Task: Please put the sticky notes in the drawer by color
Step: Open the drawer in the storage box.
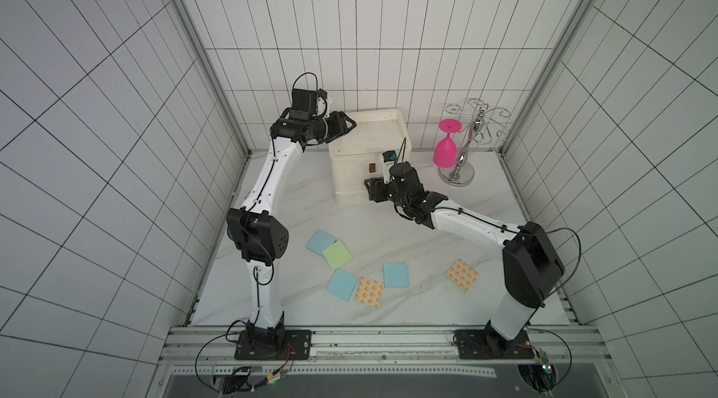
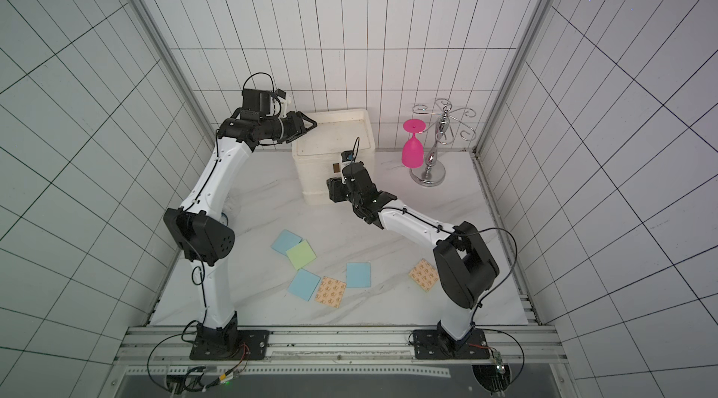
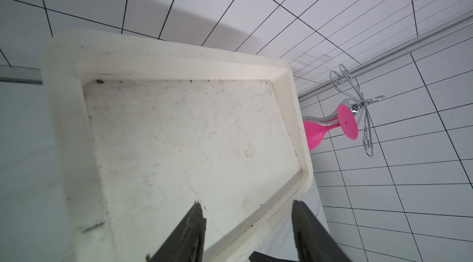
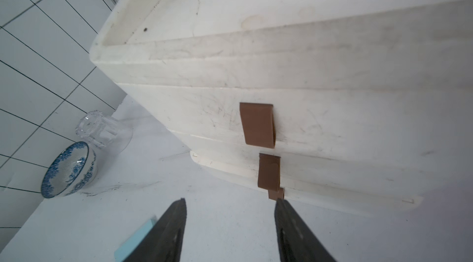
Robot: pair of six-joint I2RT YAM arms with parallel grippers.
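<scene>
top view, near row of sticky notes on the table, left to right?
blue pad → tan pad, its edge against the blue one → second blue pad → second tan pad, apart from the rest. Left out: green pad and far blue pad, which lie farther back.

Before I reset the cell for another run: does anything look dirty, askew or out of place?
The off-white plastic drawer chest has dark specks and stains in its recessed top. The square paper pads lie scattered at odd angles; the light green pad overlaps a light blue pad at its corner. Nothing looks spilled.
</scene>
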